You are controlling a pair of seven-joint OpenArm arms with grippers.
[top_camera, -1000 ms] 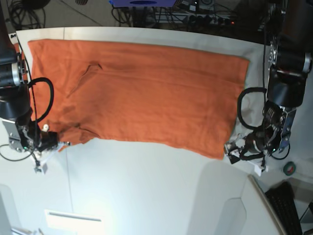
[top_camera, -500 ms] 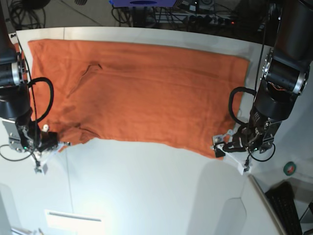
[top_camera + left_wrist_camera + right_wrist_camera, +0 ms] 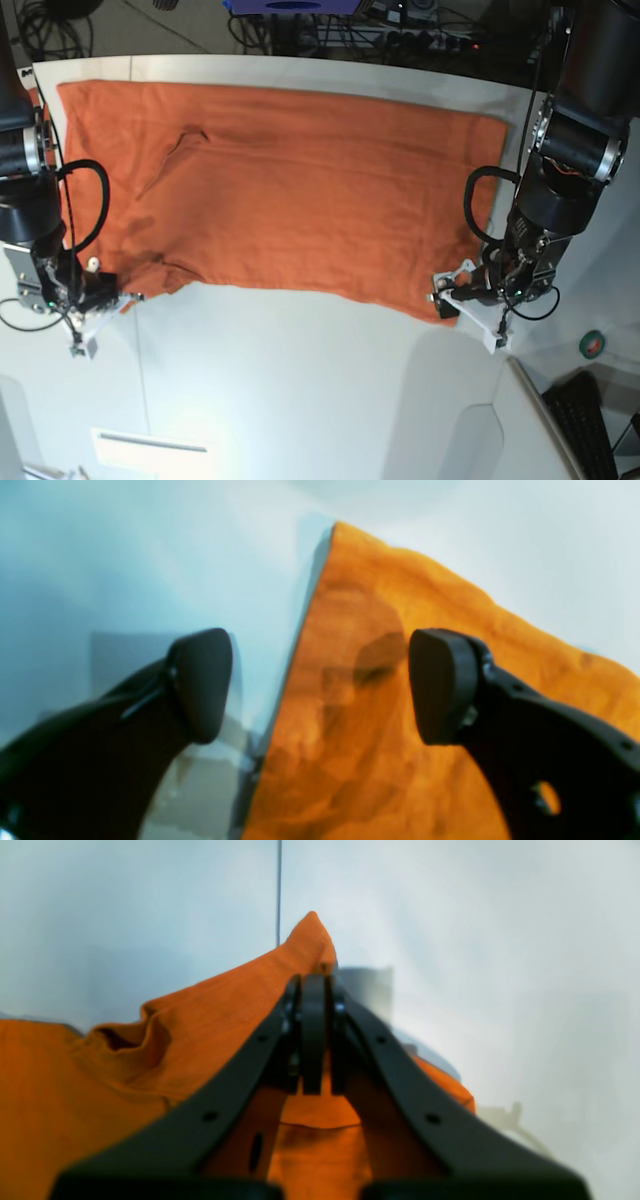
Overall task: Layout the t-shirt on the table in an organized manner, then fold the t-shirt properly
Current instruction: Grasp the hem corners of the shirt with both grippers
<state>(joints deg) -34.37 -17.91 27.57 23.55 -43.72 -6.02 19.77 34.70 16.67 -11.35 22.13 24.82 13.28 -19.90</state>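
The right gripper pinches a raised fold of the orange t-shirt at the garment's seven o'clock corner, while the left gripper stands wide around its five o'clock corner, the shirt spread across the white counter beneath both.

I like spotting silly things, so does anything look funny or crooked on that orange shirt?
Yes. By the right gripper, which is pinching the shirt, the cloth bunches into a curled fold, while much of the rest lies fairly flat. Near the top there's also a raised wrinkle. I can't see any spills or rips.
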